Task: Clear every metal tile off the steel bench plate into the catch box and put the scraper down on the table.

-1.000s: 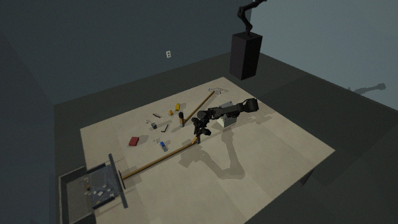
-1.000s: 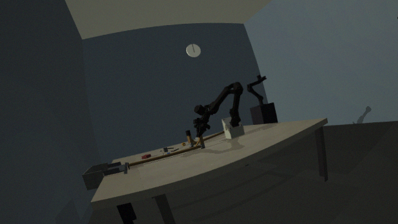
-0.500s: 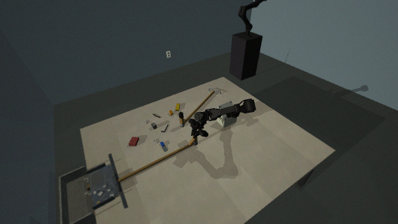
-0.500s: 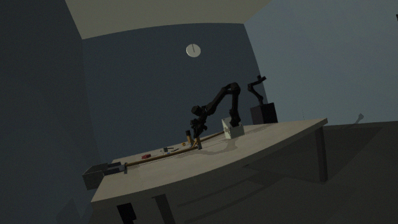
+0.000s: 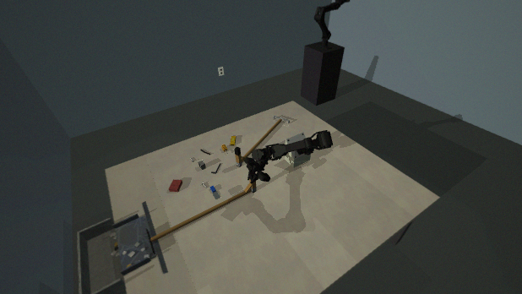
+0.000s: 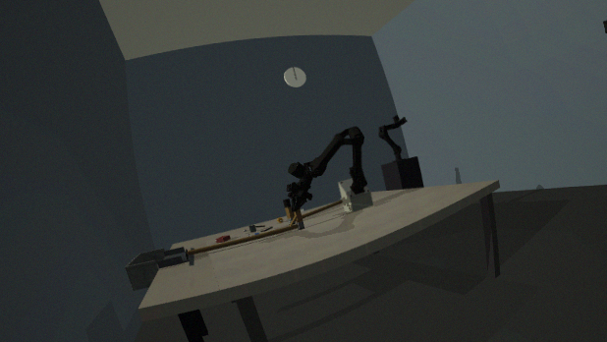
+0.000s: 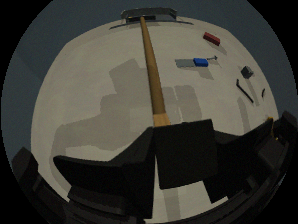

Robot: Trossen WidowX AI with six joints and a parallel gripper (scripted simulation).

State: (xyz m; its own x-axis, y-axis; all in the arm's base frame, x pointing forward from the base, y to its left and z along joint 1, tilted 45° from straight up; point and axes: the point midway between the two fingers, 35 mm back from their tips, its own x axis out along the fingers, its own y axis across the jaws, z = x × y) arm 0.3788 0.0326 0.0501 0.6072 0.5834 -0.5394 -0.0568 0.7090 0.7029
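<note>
Dim light in all 3 views, hard-edged shadows across the tabletop (image 5: 338,203) (image 6: 275,275) (image 7: 90,75), wrist view bowed.
</note>
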